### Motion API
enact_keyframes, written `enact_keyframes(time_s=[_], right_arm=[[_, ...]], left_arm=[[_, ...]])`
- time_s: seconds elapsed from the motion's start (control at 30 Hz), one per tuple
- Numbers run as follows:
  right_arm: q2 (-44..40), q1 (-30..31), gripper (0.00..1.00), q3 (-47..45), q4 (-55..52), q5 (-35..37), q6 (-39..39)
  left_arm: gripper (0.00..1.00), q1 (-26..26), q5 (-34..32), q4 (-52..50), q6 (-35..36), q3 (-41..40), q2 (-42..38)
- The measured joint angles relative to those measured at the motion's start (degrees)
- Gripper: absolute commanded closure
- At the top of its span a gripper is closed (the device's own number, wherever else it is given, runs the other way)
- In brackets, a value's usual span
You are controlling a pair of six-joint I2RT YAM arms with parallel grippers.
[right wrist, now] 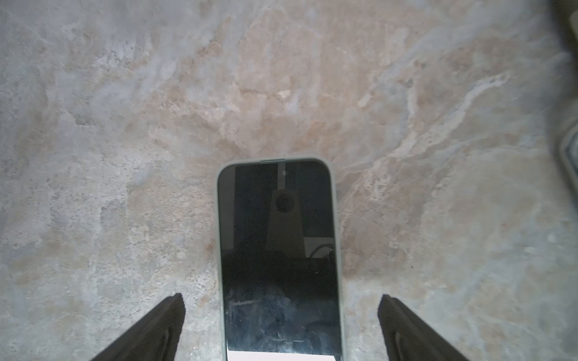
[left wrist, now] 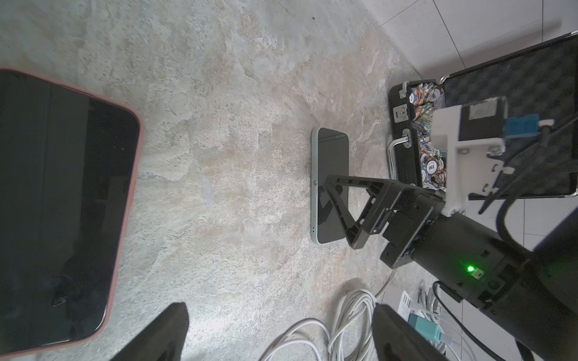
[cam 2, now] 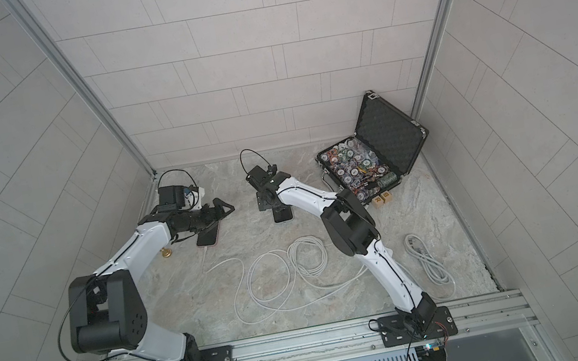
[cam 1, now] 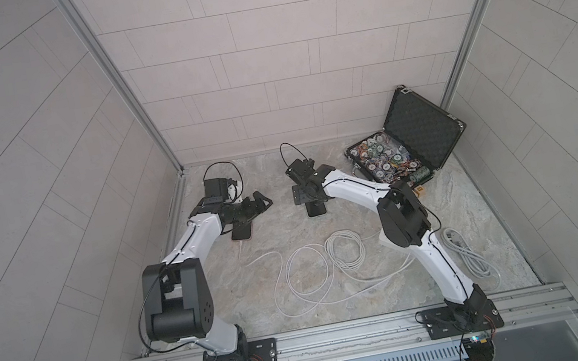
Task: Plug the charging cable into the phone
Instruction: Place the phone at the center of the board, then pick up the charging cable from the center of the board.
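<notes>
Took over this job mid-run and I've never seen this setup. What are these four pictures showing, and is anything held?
Two white robot arms work over a table. Two pictures look down from overhead; the other two come from a camera on each wrist. The left gripper hangs open near the coral-edged phone. The right gripper is open, its fingers either side of a pale-edged phone. The white charging cable lies in loose loops. An open case of poker chips sits at the back. Nothing is held.

The phone (left wrist: 62,203) runs off the left wrist view's edge.
</notes>
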Motion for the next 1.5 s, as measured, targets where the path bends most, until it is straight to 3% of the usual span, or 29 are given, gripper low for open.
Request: enact_keyframes(time_s=[0.2, 0.4, 0.6, 0.8, 1.13, 1.5], right_arm=[[-12.3, -1.9, 0.00, -8.0, -1.5, 5.4, -0.7], [-26.7, -10.2, 0.01, -24.1, -0.8, 9.9, -1.2], [-33.3, -16.6, 0.19, -40.3, -0.6, 10.1, 0.3], [-39.2, -20.2, 0.36, -51.4, 2.8, 5.6, 3.0], [-38.1, -24.0, 0.59, -54.7, 8.1, -1.5, 5.0], [-36.4, -23.9, 0.60, -57.7, 11.4, -4.5, 7.1]], left_arm=[[0.03, -2.2, -3.7, -1.9, 2.1, 1.0, -2.7], [0.01, -9.3, -8.2, -3.9, 6.8, 5.6, -4.3], [0.01, -11.3, -9.8, -5.7, 9.5, 6.5, -4.0], [0.00, -12.3, -10.9, -7.1, 11.0, 6.5, -3.6], [0.00, -13.2, -11.6, -7.9, 12.6, 6.5, -3.0], [0.00, -13.2, -11.3, -8.0, 13.2, 6.5, -2.8]])
